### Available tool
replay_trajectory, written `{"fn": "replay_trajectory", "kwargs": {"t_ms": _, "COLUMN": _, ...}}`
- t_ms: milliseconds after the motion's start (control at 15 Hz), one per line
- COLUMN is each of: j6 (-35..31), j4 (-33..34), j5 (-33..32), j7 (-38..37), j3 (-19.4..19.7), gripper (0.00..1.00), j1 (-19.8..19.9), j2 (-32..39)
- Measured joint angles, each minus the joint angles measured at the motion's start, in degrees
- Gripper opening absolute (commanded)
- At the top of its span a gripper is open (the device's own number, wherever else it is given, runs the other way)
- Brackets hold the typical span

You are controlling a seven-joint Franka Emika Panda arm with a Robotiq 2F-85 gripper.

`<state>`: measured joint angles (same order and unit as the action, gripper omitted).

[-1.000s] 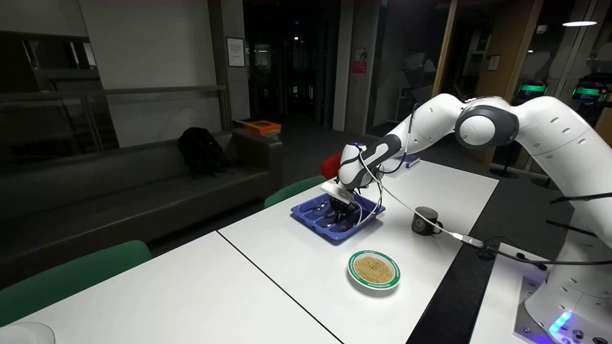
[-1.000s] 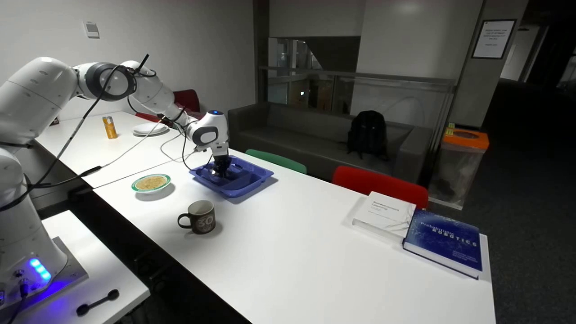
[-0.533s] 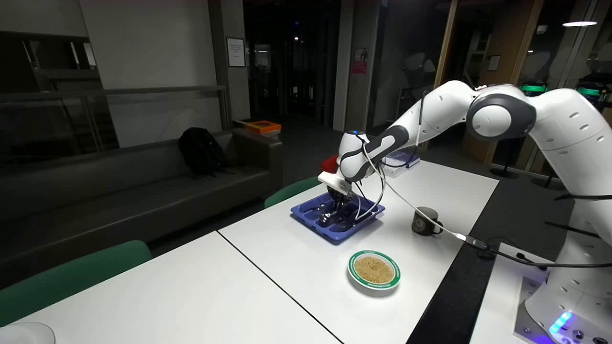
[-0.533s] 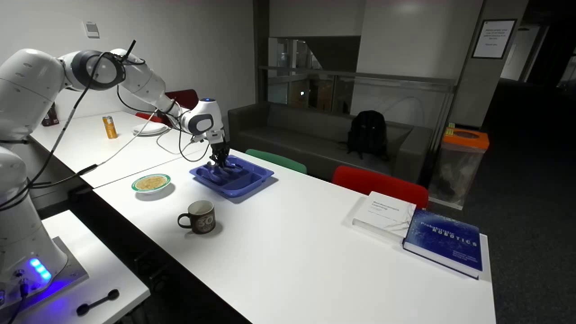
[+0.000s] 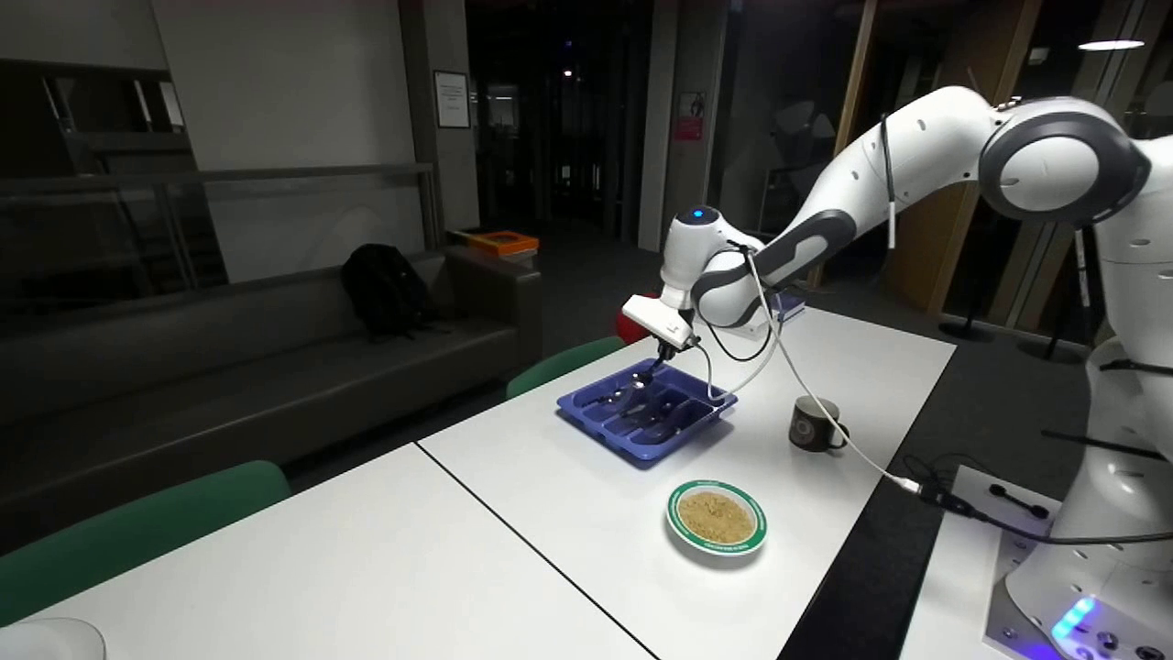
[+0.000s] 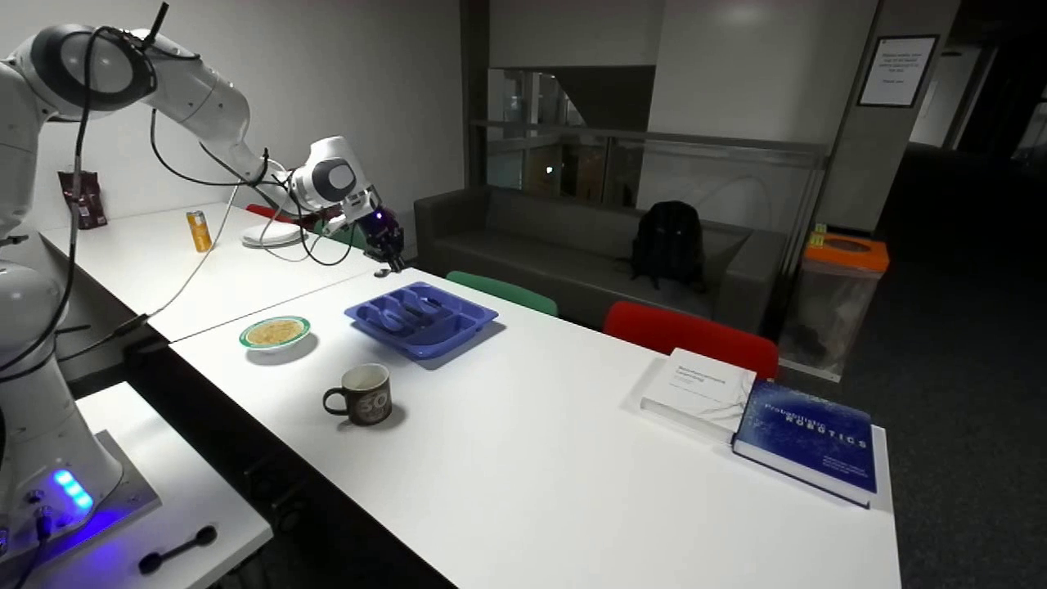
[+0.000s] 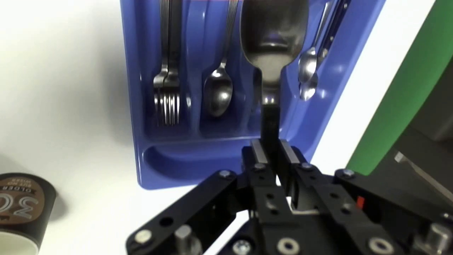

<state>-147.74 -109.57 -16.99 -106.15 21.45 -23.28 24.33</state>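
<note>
My gripper (image 7: pixel 272 151) is shut on the black handle of a large metal spoon (image 7: pixel 274 39). The spoon's bowl points away from the fingers, above the tray. A blue cutlery tray (image 7: pixel 155 179) lies on the table below, and it shows in both exterior views (image 5: pixel 644 453) (image 6: pixel 425 353). In the tray are forks (image 7: pixel 168 102), a small metal spoon (image 7: pixel 218 92) and more spoons (image 7: pixel 307 67) in separate compartments. In an exterior view the gripper (image 6: pixel 394 260) is tilted and apart from the tray, with the spoon's bowl (image 6: pixel 382 272) showing beside it.
A dark mug (image 6: pixel 368 399) and a green-rimmed bowl (image 5: pixel 678 524) of tan grains stand near the tray. Two books (image 6: pixel 699 393) lie towards a table end. A can (image 6: pixel 199 231) and stacked plates (image 6: pixel 274 237) stand farther off. Chairs (image 6: pixel 691 335) line the table edge.
My gripper has risen up out of the tray and tilted, lifting the large spoon with it. The arm has drawn up and back. The tray, bowl and mug have not moved.
</note>
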Motion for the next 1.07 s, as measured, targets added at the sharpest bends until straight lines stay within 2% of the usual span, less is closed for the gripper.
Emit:
{"fn": "replay_trajectory", "kwargs": {"t_ms": 267, "j6": -0.8, "j4": -6.2, "j5": -19.8, "j7": -18.8, "j3": 15.8, "gripper": 0.03, "j1": -16.5, "j2": -2.9}}
{"fn": "replay_trajectory", "kwargs": {"t_ms": 333, "j6": -0.5, "j4": -7.4, "j5": -24.5, "j7": -23.4, "j3": 18.7, "gripper": 0.03, "j1": -20.1, "j2": -3.1}}
{"fn": "replay_trajectory", "kwargs": {"t_ms": 467, "j6": 0.8, "j4": -9.8, "j5": -32.4, "j7": -30.8, "j3": 21.9, "gripper": 0.03, "j1": -25.0, "j2": -3.9}}
{"fn": "replay_trajectory", "kwargs": {"t_ms": 533, "j6": 2.3, "j4": -10.8, "j5": -36.6, "j7": -34.1, "j3": 21.2, "gripper": 0.03, "j1": -25.6, "j2": -4.7}}
{"fn": "replay_trajectory", "kwargs": {"t_ms": 667, "j6": 5.8, "j4": -13.0, "j5": -43.7, "j7": -38.7, "j3": 16.1, "gripper": 0.03, "j1": -23.8, "j2": -6.9}}
{"fn": "replay_trajectory", "kwargs": {"t_ms": 800, "j6": 8.1, "j4": -15.6, "j5": -47.4, "j7": -39.5, "j3": 8.5, "gripper": 0.03, "j1": -19.4, "j2": -9.0}}
{"fn": "replay_trajectory", "kwargs": {"t_ms": 1067, "j6": 9.3, "j4": -20.3, "j5": -49.4, "j7": -39.4, "j3": -7.2, "gripper": 0.03, "j1": -7.9, "j2": -10.8}}
